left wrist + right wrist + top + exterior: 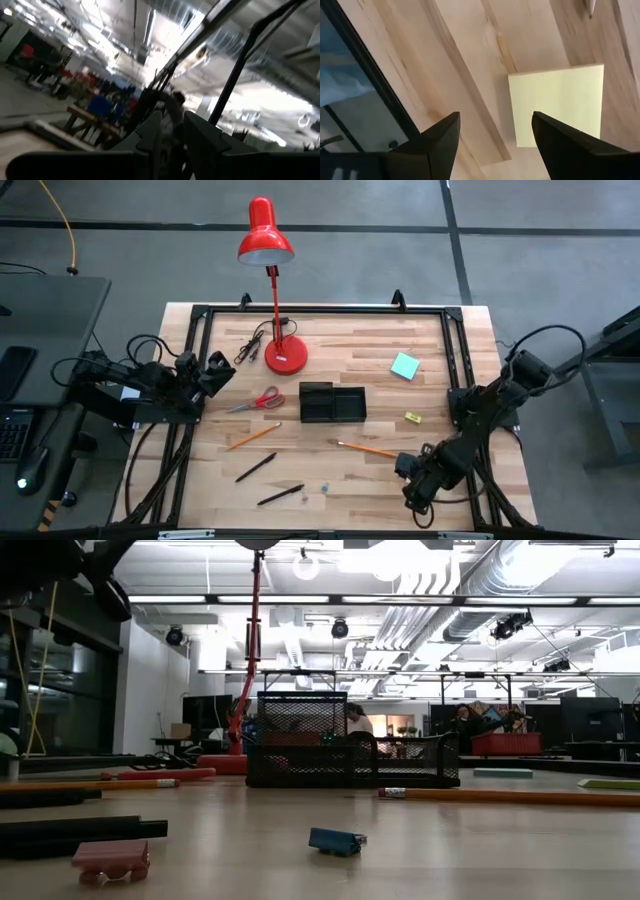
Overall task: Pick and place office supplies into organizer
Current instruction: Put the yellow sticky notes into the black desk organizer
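Note:
The black organizer (333, 402) (350, 755) stands mid-table. Left of it lie the red-handled scissors (255, 402). Two orange pencils (252, 436) (367, 449) and two black pens (256, 467) (280, 495) lie nearer the near edge. The teal pad (405, 366) and a tiny yellow block (413, 417) lie to the right. My right gripper (415, 480) (495, 127) is open and hovers over the yellow pad (555, 105), which lies flat just ahead of its fingers. My left gripper (215, 372) (172, 140) is moving at the left edge with a narrow gap between its fingers, tilted up toward the room.
The red desk lamp's base (286, 356) and its black cord (250, 348) sit beyond the scissors. Two tiny items, one blue (335, 840) and one pink (110, 860), lie near the near edge. The black frame rail (375, 80) runs close beside my right gripper.

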Controlling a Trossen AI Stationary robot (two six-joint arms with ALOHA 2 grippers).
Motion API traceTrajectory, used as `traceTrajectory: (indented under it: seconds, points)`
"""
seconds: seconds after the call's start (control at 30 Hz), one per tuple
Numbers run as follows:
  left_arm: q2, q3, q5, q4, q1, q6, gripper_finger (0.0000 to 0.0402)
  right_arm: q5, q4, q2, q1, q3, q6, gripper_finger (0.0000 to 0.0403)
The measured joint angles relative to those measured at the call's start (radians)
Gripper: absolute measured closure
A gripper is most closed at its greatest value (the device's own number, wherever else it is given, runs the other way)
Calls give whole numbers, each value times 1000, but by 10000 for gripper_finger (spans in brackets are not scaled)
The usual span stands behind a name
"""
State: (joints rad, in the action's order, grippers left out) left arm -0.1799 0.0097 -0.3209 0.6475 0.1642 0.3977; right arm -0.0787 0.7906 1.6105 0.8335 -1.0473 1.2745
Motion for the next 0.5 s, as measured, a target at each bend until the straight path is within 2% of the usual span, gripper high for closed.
traceTrajectory:
  seconds: [0.27, 0.5]
  points:
    - [0, 0, 6, -157, 0, 12, 328, 4, 16, -1, 26, 0, 29, 167]
    - [0, 0, -11, -173, 0, 10, 328, 29, 60, 3, 32, 0, 14, 167]
